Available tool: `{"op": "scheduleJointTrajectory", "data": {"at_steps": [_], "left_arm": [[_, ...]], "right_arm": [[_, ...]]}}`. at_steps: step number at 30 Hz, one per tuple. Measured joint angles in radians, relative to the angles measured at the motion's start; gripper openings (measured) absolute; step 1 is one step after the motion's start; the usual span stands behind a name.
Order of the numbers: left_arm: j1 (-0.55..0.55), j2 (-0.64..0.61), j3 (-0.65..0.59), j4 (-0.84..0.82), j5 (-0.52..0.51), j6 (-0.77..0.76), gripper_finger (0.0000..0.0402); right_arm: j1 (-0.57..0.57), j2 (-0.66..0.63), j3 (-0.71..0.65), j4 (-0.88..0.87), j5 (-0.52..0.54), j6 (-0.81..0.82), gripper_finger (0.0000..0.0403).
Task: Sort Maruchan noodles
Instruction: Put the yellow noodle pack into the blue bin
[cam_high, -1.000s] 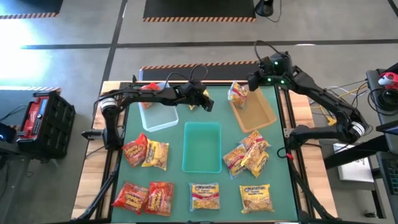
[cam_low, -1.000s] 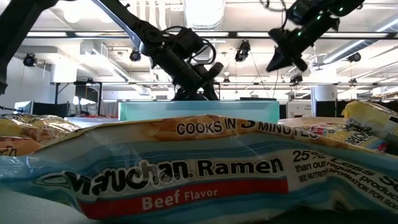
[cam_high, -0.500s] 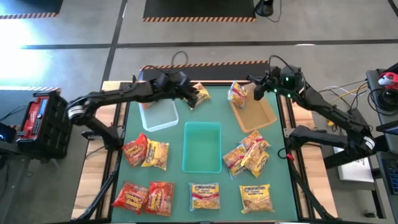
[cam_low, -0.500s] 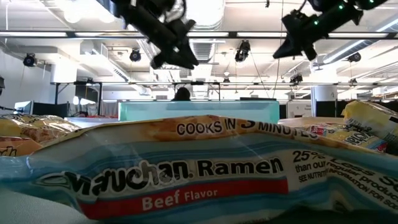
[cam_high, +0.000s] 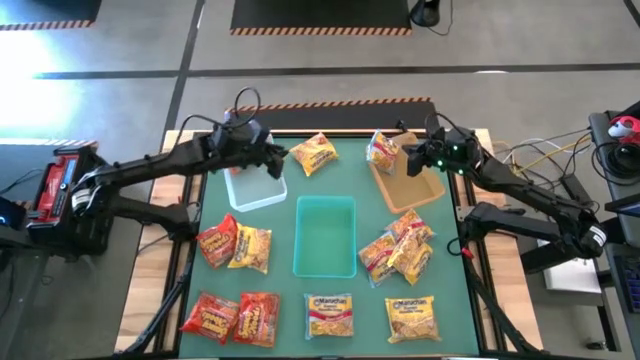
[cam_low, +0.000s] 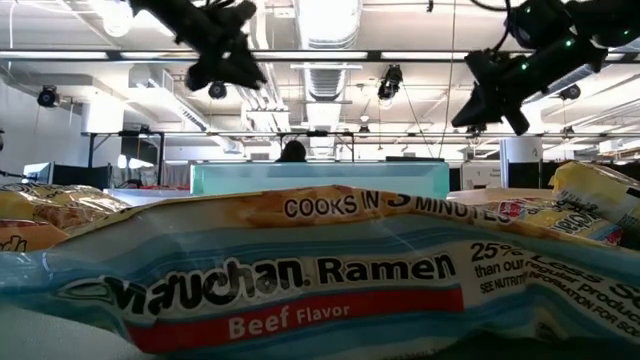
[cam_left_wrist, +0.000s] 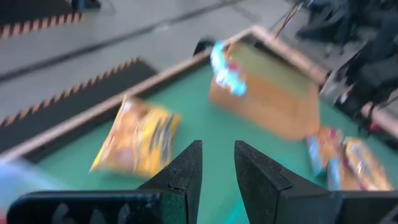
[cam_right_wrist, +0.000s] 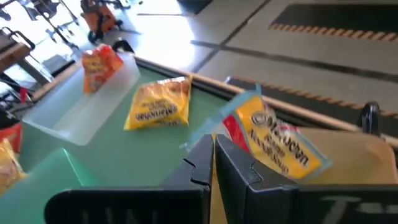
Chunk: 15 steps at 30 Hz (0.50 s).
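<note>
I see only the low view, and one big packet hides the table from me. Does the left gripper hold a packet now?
Observer: No. The left gripper holds nothing. Its fingers stand slightly apart, above the edge of the clear bin.
Operator: Which packet lies nearest to it?
Observer: A yellow packet lies flat on the green mat, between the clear bin and the tan bin.
Operator: And where is the right gripper?
Observer: The right gripper hangs over the tan bin with its fingers shut and nothing in them.
</note>
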<state>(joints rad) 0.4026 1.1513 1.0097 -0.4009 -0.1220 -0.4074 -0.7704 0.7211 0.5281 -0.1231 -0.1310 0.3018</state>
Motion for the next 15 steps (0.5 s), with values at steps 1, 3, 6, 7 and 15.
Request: {"op": "scheduleJointTrajectory", "data": {"at_steps": [1, 3, 6, 7, 15], "left_arm": [[0.0, -0.013, -0.007, -0.048, 0.0, -0.009, 0.0077], [0.0, -0.035, -0.017, -0.158, 0.0, -0.032, 0.0077], [-0.001, -0.066, -0.018, -0.309, 0.001, -0.069, 0.0077], [-0.003, -0.076, -0.018, -0.349, 0.0, -0.078, 0.0077], [-0.017, -0.137, -0.018, -0.476, 0.0, -0.09, 0.0077]], "right_arm": [[0.0, 0.005, -0.007, 0.0, 0.0, 0.001, 0.0009], [0.0, 0.017, -0.018, -0.001, 0.0, 0.002, 0.0009], [0.0, 0.036, -0.031, -0.001, 0.0, 0.002, 0.0009], [0.0, 0.043, -0.032, -0.002, 0.0, 0.002, 0.0009], [0.0, 0.102, -0.033, 0.0, 0.0, 0.002, 0.0009]]}}
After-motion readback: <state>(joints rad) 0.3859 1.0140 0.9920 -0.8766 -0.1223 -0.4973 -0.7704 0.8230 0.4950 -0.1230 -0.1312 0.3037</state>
